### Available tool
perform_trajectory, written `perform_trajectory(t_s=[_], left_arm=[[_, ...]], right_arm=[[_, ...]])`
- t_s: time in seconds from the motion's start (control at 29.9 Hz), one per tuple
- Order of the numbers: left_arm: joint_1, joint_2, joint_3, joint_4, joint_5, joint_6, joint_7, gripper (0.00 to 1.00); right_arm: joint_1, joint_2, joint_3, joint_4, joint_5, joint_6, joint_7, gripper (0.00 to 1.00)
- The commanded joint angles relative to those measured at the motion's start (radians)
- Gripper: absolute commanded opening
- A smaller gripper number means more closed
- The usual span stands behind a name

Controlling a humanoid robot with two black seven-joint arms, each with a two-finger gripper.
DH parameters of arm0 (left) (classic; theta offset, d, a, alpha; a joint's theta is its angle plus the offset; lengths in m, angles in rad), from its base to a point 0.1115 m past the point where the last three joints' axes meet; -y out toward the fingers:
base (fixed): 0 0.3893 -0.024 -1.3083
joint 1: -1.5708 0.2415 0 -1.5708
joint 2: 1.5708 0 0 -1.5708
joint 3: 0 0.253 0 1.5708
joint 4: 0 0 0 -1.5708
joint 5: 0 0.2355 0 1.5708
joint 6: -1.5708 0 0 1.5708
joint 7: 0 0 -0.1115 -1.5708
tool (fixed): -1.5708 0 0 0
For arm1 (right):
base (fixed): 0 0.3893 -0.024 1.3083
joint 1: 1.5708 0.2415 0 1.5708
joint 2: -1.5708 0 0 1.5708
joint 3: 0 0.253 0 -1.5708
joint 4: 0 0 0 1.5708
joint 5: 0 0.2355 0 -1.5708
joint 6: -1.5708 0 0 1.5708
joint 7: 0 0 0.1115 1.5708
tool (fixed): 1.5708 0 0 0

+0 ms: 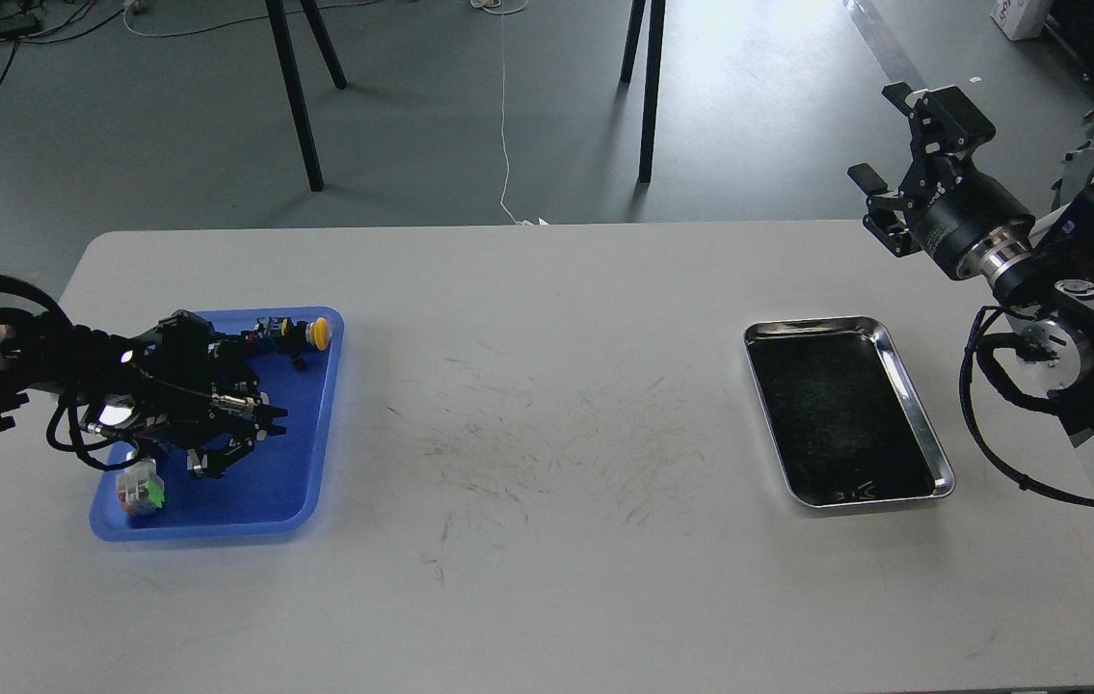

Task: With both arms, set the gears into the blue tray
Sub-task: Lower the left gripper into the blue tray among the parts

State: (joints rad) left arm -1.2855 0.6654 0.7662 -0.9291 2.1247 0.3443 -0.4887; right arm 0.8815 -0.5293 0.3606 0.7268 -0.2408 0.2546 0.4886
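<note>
White table (547, 578), scuffed grey at its middle, carries everything here. On its left lies the blue tray (301, 424), and over that tray hangs the left gripper (238, 445), fingers pointing right and down; they are set nearly closed, with nothing clear between them, though black on black leaves me unsure. On the right lies a steel tray (932, 453) with a dark floor. The right gripper (879, 207) is raised above the table's far right corner, well apart from both trays, jaws apart and empty.

The gears: I cannot pick them out. A few faint specks near the steel tray's front edge may be some.

Likely step: the left arm releasing into the blue tray. Done well, it stays low and lifts straight up.

In the way inside the blue tray: a yellow-capped part (315, 333) at the far rim, and a small green-and-white block (142, 490) just beside the gripper.
</note>
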Motion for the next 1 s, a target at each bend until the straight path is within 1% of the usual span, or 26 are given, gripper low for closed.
perform_trajectory(t_s=[0.0,0.17,0.53,0.67,0.7,0.77,0.87,0.9,0.94,0.97], left_arm=[[0.0,0.0,0.002,0.003,0.0,-0.001,0.0,0.16],[0.002,-0.001,0.004,0.009,0.0,-0.001,0.0,0.19],[0.003,0.0,0.004,0.015,-0.002,-0.002,0.0,0.32],[0.003,0.0,0.004,0.015,-0.002,-0.002,0.0,0.42],[0.003,0.0,0.004,0.016,-0.002,-0.002,0.0,0.46],[0.005,0.0,0.004,0.019,-0.002,-0.002,0.0,0.47],[0.005,0.0,0.004,0.027,-0.002,-0.002,0.0,0.52],[0.005,0.0,0.004,0.027,-0.002,-0.002,0.0,0.56],[0.006,0.0,0.004,0.029,-0.002,-0.002,0.0,0.62],[0.006,0.0,0.004,0.029,-0.003,-0.002,0.0,0.67]], right_arm=[[-0.004,-0.001,0.0,0.0,0.0,0.0,0.0,0.97],[-0.007,-0.017,0.001,0.003,0.0,0.0,0.0,0.97],[-0.007,-0.017,0.005,0.005,0.0,0.002,0.0,0.97],[-0.007,-0.017,0.005,0.005,0.002,0.002,0.0,0.97],[-0.007,-0.017,0.005,0.005,0.002,0.002,0.0,0.97],[-0.007,-0.017,0.005,0.005,0.002,0.002,0.0,0.97],[-0.007,-0.017,0.005,0.005,0.002,0.002,0.0,0.97],[-0.007,-0.017,0.005,0.005,0.002,0.002,0.0,0.97],[-0.007,-0.017,0.005,0.005,0.002,0.002,0.0,0.97],[-0.007,-0.017,0.005,0.005,0.002,0.002,0.0,0.97]])
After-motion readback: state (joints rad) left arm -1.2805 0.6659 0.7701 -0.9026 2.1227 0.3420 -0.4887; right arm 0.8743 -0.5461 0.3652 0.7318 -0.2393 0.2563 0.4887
